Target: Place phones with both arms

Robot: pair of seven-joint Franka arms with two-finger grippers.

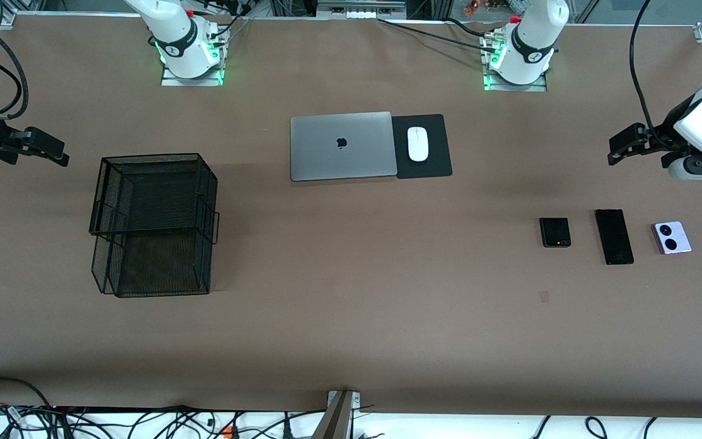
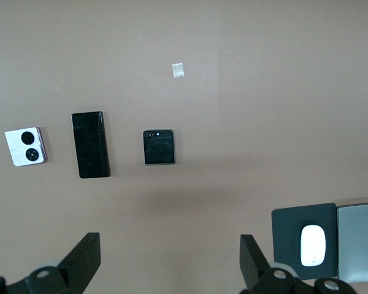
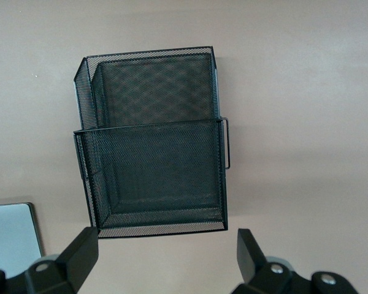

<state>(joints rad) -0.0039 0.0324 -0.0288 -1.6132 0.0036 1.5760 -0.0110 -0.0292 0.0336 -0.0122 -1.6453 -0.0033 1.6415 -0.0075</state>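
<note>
Three phones lie in a row at the left arm's end of the table: a small black flip phone [image 1: 555,232] [image 2: 158,147], a long black slab phone [image 1: 614,236] [image 2: 90,144] beside it, and a lilac-white flip phone [image 1: 671,238] [image 2: 26,147] with two black circles at the row's outer end. My left gripper [image 1: 614,149] [image 2: 170,251] hangs open and empty over bare table at that end, not over the phones. My right gripper [image 1: 61,153] [image 3: 167,248] hangs open and empty over bare table at the right arm's end, beside the mesh basket.
A black two-tier mesh basket [image 1: 150,157] [image 3: 150,124] stands at the right arm's end. A shut grey laptop [image 1: 342,146] [image 2: 359,242] and a white mouse [image 1: 417,144] [image 2: 313,245] on a black pad [image 1: 433,164] sit mid-table near the bases. A small tape scrap [image 1: 544,296] lies nearer the camera than the phones.
</note>
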